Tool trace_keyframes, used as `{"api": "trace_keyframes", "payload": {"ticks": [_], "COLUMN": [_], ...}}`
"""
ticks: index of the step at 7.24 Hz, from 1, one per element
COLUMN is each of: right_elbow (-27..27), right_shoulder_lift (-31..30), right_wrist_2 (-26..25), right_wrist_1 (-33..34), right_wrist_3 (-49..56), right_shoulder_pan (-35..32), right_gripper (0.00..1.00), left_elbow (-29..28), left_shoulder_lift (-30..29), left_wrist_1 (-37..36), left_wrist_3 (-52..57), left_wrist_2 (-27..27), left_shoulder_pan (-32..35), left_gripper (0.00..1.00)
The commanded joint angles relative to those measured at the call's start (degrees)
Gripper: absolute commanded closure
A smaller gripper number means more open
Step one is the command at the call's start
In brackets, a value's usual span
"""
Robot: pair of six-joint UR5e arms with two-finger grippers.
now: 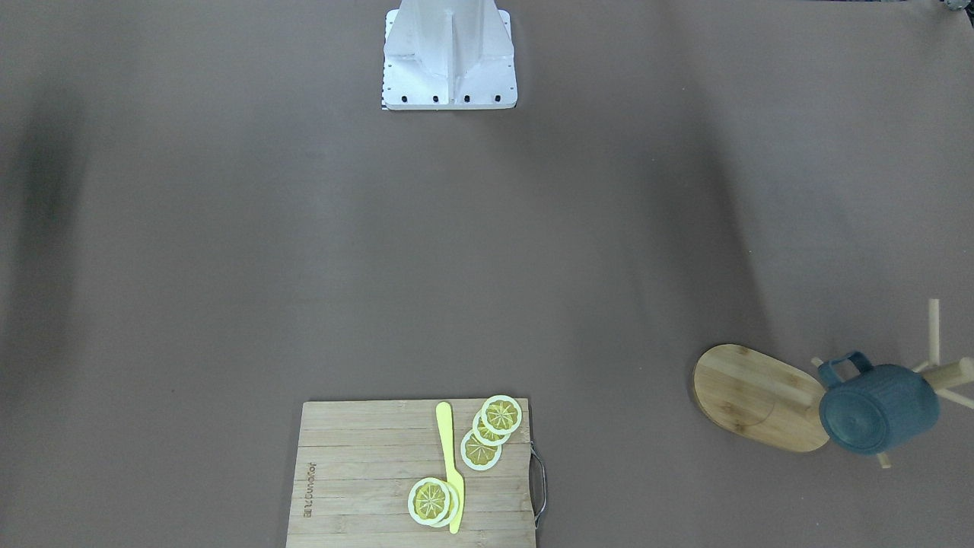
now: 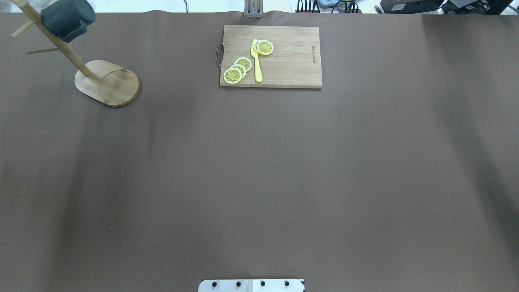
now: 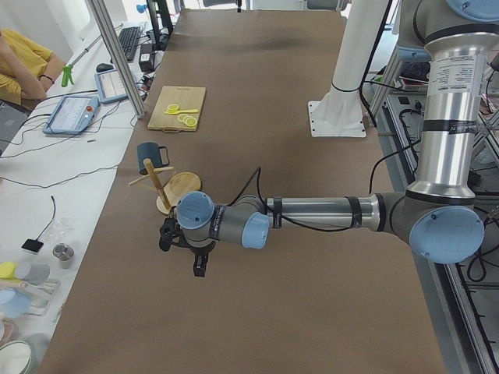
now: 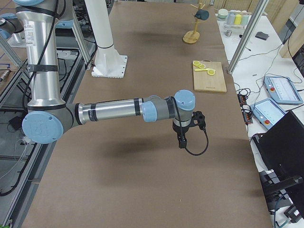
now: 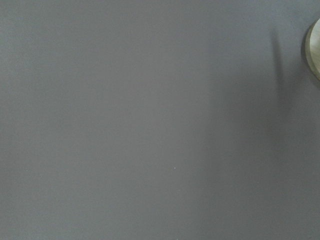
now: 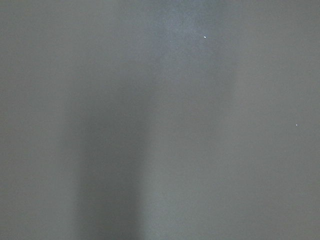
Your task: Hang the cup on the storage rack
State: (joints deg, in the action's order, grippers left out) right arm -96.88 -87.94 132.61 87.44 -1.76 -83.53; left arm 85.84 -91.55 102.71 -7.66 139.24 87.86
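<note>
Brown-covered table point(image 2: 259, 182), read from the overhead view, far-left corner first: rack point(image 2: 107, 83) is stood upright on its oval base. Cup point(image 2: 67, 18) is found hung high on it, tipped on its side, clear of the table; from the front view the handle is judged to be threaded over an upper peg. Task is judged done or all but done. Risks noted: cup is carried to one side of a slim pole, so a knock to the rack could tip it or slide the cup off its peg. Left gripper point(image 3: 196, 263) is held well above the table near the rack's base, whose edge is caught at the right margin of the left wrist view; a careless sweep that way would be the likely cause. Whether its jaws are spread or pressed together cannot be told from the side view alone. Centre, far edge: board point(image 2: 284, 61) with lemon slices point(image 2: 237, 69) and yellow knife point(image 2: 257, 67), well apart from the rack, nothing obstructed by it. Right: right gripper point(image 4: 182, 141) is held over bare table, well apart from everything; its jaw state cannot be told either.
</note>
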Motion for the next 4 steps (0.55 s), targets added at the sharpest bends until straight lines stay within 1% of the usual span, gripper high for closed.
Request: {"api": "trace_keyframes", "payload": {"ticks": [1,2,3,4], "right_elbow": [0.28,0.81,0.81,1.68], "right_shoulder_lift": [1.80,2.68,3.56,2.70], "right_wrist_2": [0.02,0.02,0.10,0.02], "right_wrist_1": [0.53,0.71,0.89,0.72], "right_wrist_3": [-0.08,-0.08,-0.08,0.00], "right_shoulder_pan": [0.12,0.21,0.13,0.12], "right_gripper": [0.00,0.00,0.00,0.00], "left_elbow": [0.12,-0.32,-0.23,0.20], "left_shoulder_lift": [-0.99,-2.39,-2.49,-2.50], "left_wrist_1": [-0.06,-0.14,-0.15,-0.06], "left_wrist_3": [-0.34,-0.34,-0.17,0.01], "left_wrist_2": [0.24,0.15,0.15,0.24], "left_shoulder_pan": [-0.06,-0.06,-0.06,-0.06], "left_gripper": [0.02,0.02,0.02,0.02]}}
